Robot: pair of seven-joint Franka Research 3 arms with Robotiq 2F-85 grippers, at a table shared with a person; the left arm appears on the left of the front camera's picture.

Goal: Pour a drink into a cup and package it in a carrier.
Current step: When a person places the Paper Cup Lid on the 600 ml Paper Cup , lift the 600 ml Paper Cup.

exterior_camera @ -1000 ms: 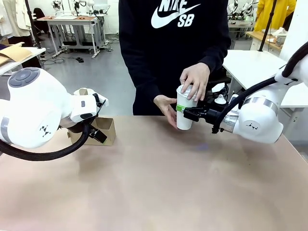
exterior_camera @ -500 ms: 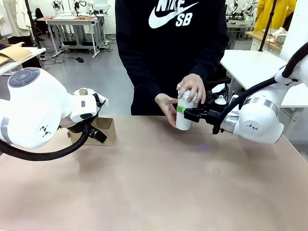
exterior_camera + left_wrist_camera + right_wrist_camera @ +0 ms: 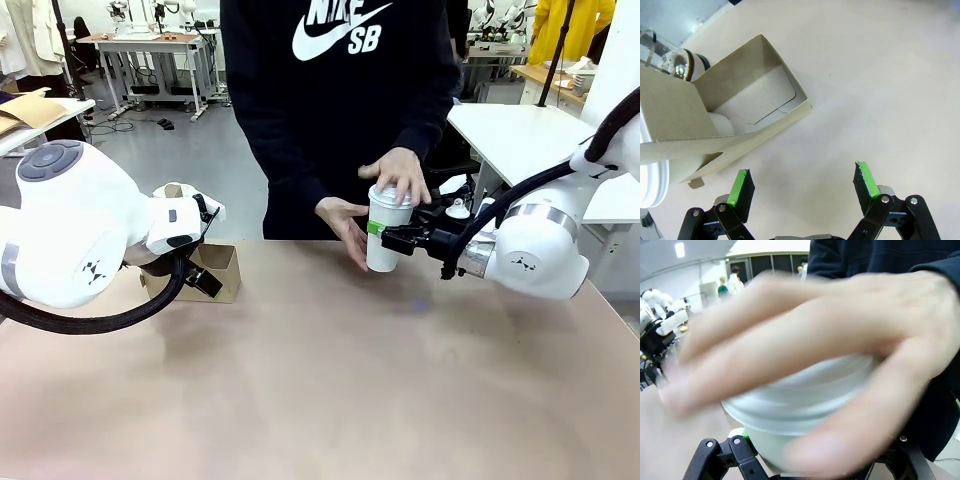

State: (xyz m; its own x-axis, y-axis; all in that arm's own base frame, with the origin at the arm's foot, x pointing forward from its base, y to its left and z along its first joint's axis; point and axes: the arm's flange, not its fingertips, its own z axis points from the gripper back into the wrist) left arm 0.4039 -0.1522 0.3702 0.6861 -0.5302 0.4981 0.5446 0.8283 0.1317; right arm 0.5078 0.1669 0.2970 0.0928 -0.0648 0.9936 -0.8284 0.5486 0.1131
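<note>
The tall white cup (image 3: 382,252) stands upright just above the far middle of the table, with my right gripper (image 3: 381,231) shut on its middle. One hand of the person (image 3: 398,172) presses on its lid and the other hand (image 3: 345,222) steadies its left side. In the right wrist view the cup (image 3: 790,412) sits between my fingers under that blurred hand (image 3: 830,355). The drink is hidden. The brown carrier (image 3: 218,270) stands at the left. My left gripper (image 3: 802,181) hangs open just over the table beside the carrier (image 3: 747,107), holding nothing.
The person in a dark hooded top stands close at the far edge. A glass vessel (image 3: 662,52) lies behind the carrier, and a cup with a white lid stands in the carrier. The bare tabletop (image 3: 330,380) stretches wide toward me. Other tables stand in the background.
The person has shifted left and the upper hand has moved across the lid. The cup stays in my right gripper. My left arm has not moved.
</note>
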